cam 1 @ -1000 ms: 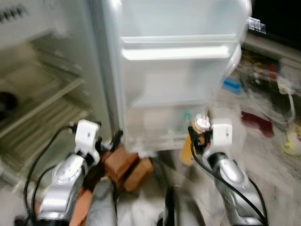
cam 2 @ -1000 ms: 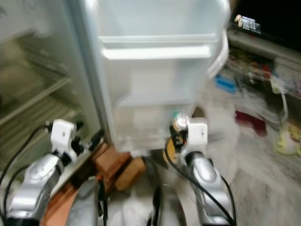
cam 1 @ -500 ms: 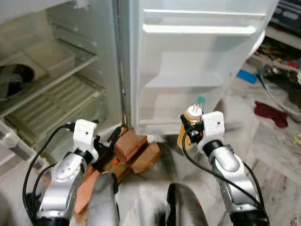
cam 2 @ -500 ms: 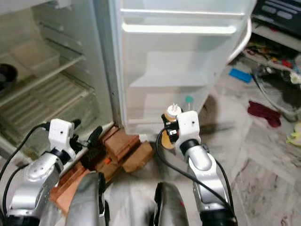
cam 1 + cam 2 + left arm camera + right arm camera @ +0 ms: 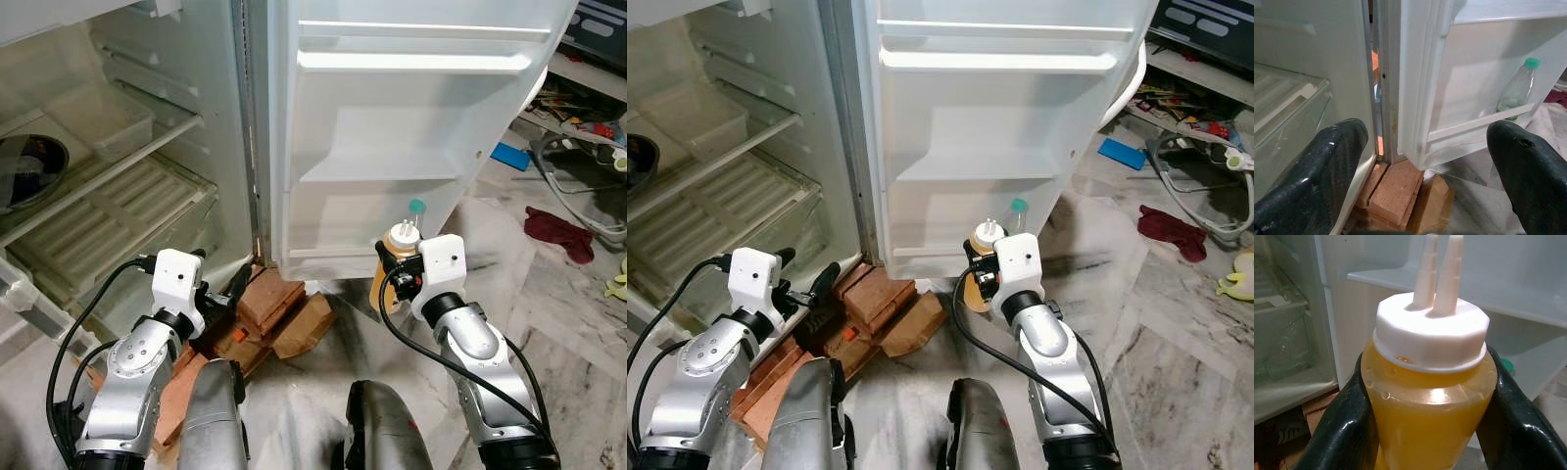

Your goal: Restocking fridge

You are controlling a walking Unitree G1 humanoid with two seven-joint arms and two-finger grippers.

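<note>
My right gripper [image 5: 396,282] is shut on a yellow squeeze bottle [image 5: 1428,401] with a white twin-nozzle cap [image 5: 404,235]. It holds the bottle upright, low in front of the open fridge door [image 5: 411,127]. A clear bottle with a green cap [image 5: 1516,92] stands in the door's lowest shelf [image 5: 1484,122], just beyond the squeeze bottle. My left gripper [image 5: 225,304] is open and holds nothing. It hovers near the foot of the fridge, above the bricks [image 5: 279,308].
The fridge body [image 5: 108,186] stands open on the left, with glass shelves, a clear tray and a dark bowl [image 5: 24,171]. Bricks prop the fridge up at floor level. On the marble floor to the right lie a red cloth [image 5: 558,230], cables and clutter.
One second ago the picture was blurred and shifting; it has steadied and shows the fridge from farther back. Both arms have moved a little, and the right gripper still holds the squeeze bottle.
</note>
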